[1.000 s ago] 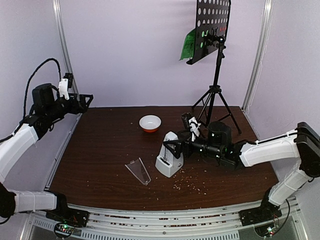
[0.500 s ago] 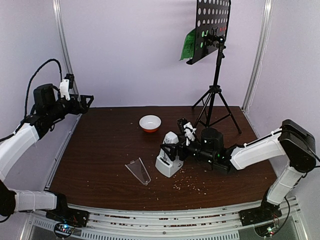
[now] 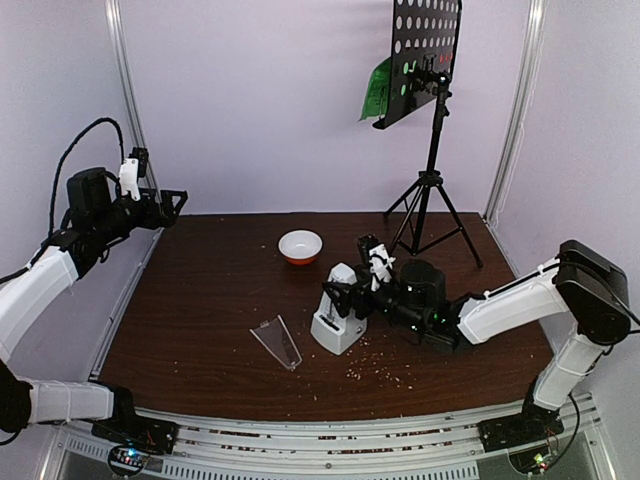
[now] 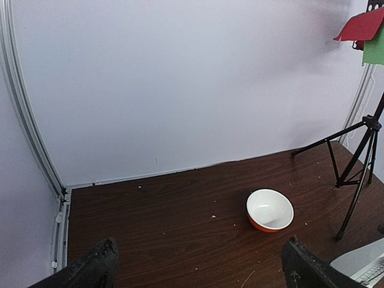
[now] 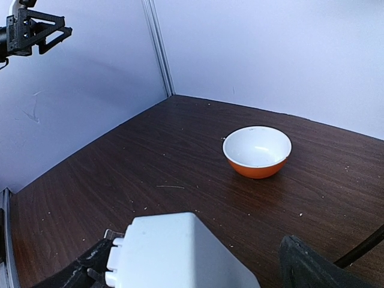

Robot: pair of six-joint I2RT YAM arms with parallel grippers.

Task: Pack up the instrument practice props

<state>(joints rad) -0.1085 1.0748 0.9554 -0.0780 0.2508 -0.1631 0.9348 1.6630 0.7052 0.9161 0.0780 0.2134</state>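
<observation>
"While the metronome [image 3: 335, 330] stands on the table [image 3: 200, 330], what grips it?"

"Nothing yet. My right gripper [image 3: 342, 298] straddles its white top, fingers [image 5: 312, 267] spread wide, one each side. My left gripper [image 3: 178, 207] hangs up by the left wall [image 3: 50, 90], spread wide, empty."

We're looking into a robotics lab test cell: the left arm [image 3: 45, 275] and right arm [image 3: 520, 300], white-shelled with black joints, are bolted to a slotted metal rail [image 3: 330, 440] along the near edge of a dark wood-grain table [image 3: 200, 320]. Plain pale wall panels [image 3: 280, 100] box in the far and side edges, framed by aluminium posts [image 3: 125, 90]. A black cable [image 3: 70, 150] loops over the left arm, and a tripod music stand [image 3: 450, 70] stands by the far right corner like a staged prop.
</observation>
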